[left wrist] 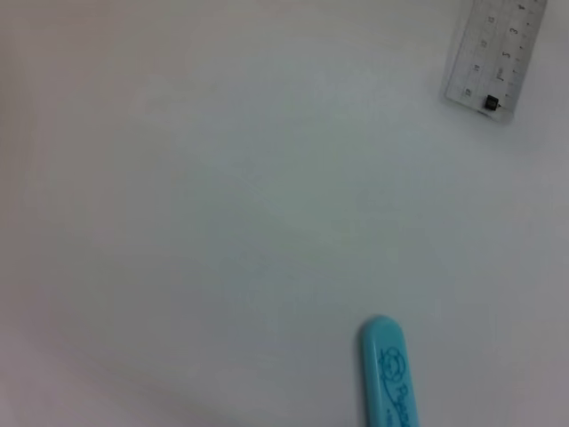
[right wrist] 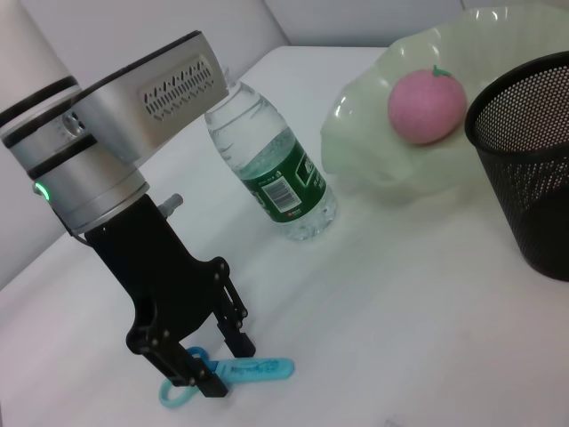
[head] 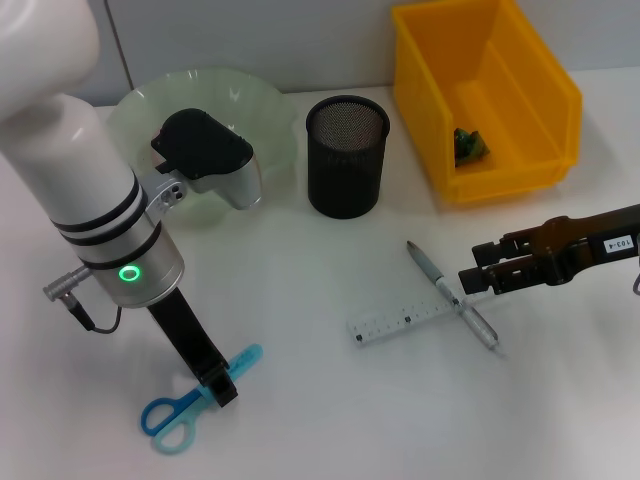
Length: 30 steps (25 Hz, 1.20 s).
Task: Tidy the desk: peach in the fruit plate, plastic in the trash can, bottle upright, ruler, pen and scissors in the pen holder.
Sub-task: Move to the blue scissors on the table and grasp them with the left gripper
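Blue scissors lie near the front left of the desk. My left gripper is down over them, open, with a finger on each side of the sheathed blades; in the right wrist view that gripper straddles them. The scissors' tip and the ruler's end show in the left wrist view. Pen lies across the clear ruler at centre right. My right gripper hovers open just right of the pen. The peach sits in the green fruit plate. The bottle stands upright.
The black mesh pen holder stands behind the pen and ruler. The yellow trash can at the back right holds a green piece of plastic. My left arm hides the bottle in the head view.
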### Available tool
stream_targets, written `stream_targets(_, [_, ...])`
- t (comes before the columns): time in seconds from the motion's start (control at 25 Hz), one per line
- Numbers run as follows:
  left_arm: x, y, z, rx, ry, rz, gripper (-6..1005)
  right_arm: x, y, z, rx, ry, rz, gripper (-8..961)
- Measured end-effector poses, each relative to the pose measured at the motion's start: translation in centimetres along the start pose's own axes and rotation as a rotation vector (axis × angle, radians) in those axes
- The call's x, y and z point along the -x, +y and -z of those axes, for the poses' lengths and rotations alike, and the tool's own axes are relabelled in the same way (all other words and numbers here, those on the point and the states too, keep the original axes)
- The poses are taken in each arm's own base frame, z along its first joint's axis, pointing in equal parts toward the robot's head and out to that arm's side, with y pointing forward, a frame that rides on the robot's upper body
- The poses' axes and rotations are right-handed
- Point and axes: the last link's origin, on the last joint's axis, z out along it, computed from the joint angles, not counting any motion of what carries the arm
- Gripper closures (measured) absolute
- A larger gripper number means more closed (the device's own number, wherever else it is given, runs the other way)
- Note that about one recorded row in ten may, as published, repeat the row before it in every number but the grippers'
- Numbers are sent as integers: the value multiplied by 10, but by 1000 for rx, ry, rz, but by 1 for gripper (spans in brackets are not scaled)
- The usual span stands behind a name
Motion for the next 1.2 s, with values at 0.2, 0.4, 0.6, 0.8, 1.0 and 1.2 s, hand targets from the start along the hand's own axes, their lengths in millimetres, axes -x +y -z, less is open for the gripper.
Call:
stream_targets(0.2, [0,-1,0,-8,-1,-3,549,0,0,0,0,0,-2,229])
stream_targets(0.4, [0,-2,1,-12,-3,-5,623,1,0,0,0,0,-3,229])
stream_targets(0.6, [-1,-1,3,-10,0,-8,689,1,0,0,0,0,-4,229])
stream_targets(0.8, [-2,-1,3,-11,-1,-16,705,1,-1,1,-3,-1,-2,229])
stream_targets(1.0, [-2,0,3,-11,-4,-22,704,2,-1,2,-4,-1,-2,229])
stream_targets(1.2, [-2,0,3,-11,-4,-26,703,2,-1,1,-4,-1,-3,229])
